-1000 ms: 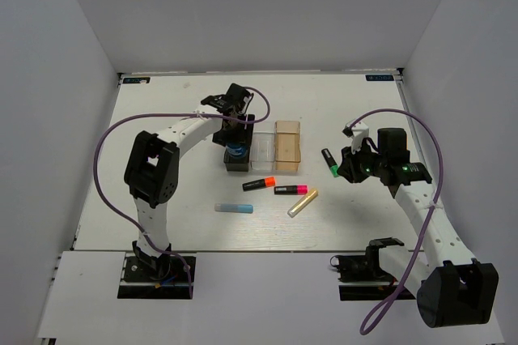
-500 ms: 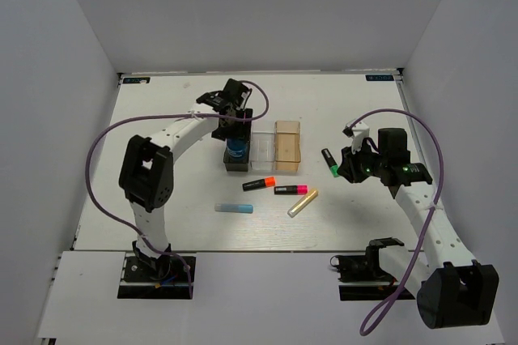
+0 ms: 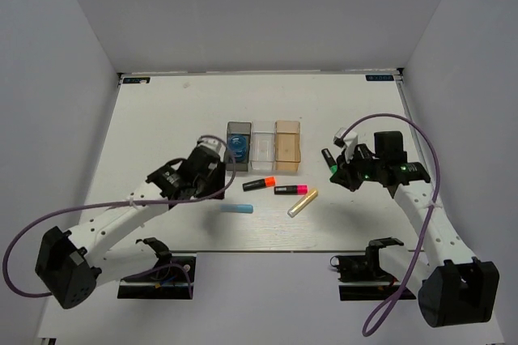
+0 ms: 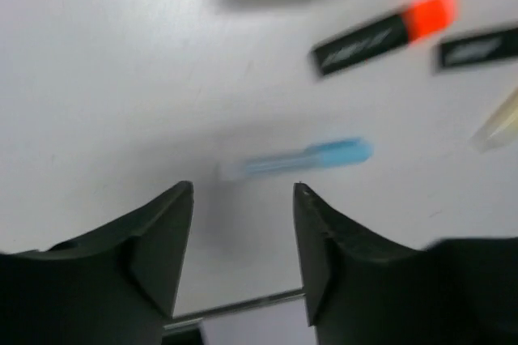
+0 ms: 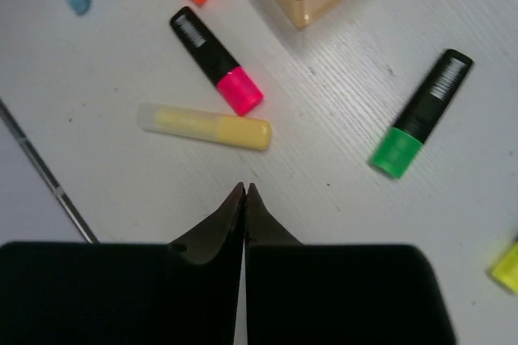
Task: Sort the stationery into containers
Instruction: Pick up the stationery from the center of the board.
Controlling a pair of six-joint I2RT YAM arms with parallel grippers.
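My left gripper (image 3: 212, 185) is open and empty; in the left wrist view (image 4: 243, 191) it hovers just short of the light-blue stick (image 4: 299, 159) (image 3: 235, 208). The blue roll (image 3: 238, 146) lies in the smoky grey bin (image 3: 238, 168). The clear bin (image 3: 263, 151) and the tan bin (image 3: 288, 149) stand beside it. The orange highlighter (image 3: 259, 184), the pink highlighter (image 3: 290, 189) and the yellow stick (image 3: 303, 202) lie in front of the bins. My right gripper (image 3: 340, 173) (image 5: 245, 191) is shut and empty, near the green highlighter (image 5: 421, 114).
A yellow-ended item (image 5: 508, 264) shows at the right edge of the right wrist view, hidden under the arm in the top view. The table's front edge (image 4: 243, 306) runs close behind my left fingers. Grey walls enclose the table.
My left arm has swung back from the grey bin toward the table's front, leaving the blue roll in the bin; it now hovers by the light-blue stick. The right gripper shifted slightly left.
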